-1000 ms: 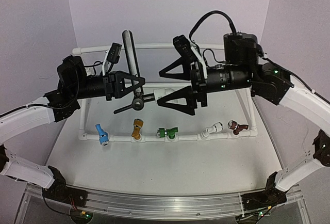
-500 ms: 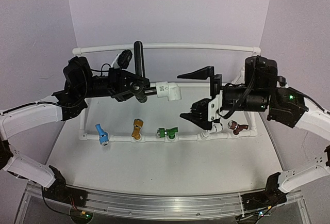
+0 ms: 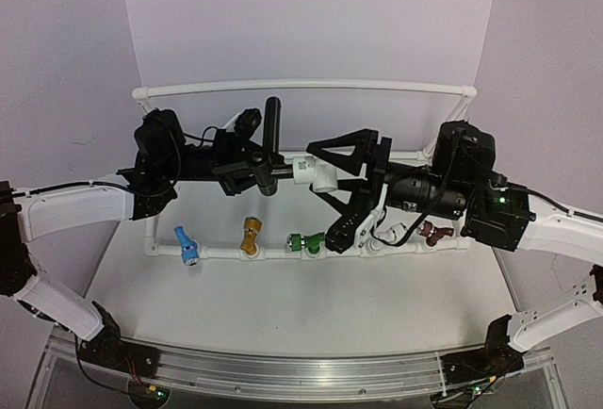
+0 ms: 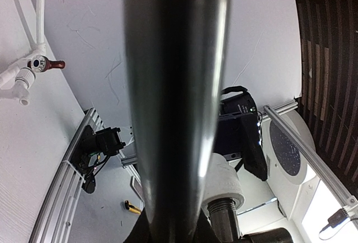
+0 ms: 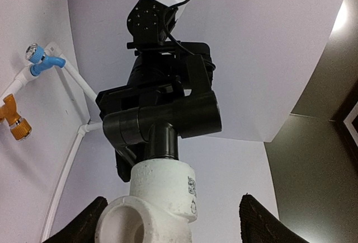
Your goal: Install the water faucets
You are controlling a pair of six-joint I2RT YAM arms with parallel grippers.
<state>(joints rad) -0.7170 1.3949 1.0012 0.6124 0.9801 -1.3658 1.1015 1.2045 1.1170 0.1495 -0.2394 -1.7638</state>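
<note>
A: Status on the left?
B: The left gripper [image 3: 247, 169] is pinched tight on the dark faucet [image 3: 273, 131]. Lever upright, held mid-air over the pipe rack [image 3: 377, 85], slightly further right than half a second ago.
A: Fitting?
B: The white fitting [image 3: 318, 173] sits on the faucet's right end.
A: Right side?
B: The right gripper [image 3: 325, 194] has swung left from the rack's right end. Jaws spread, now straddling the fitting, not clamped.

Bottom centre: white pipe fitting [image 5: 156, 204], open mouth toward lower left, printed label on its right side. Above it, black faucet [image 5: 162, 120], stem entering fitting top. right tool [image 5: 173, 223] fingers [image 5: 263, 220] flank fitting at bottom corners, right one clearly apart. Top centre: left arm [image 5: 156, 19]. Left edge: blue faucet [image 5: 42, 61], orange faucet [image 5: 17, 120] on white pipe frame [image 5: 70, 153].
</note>
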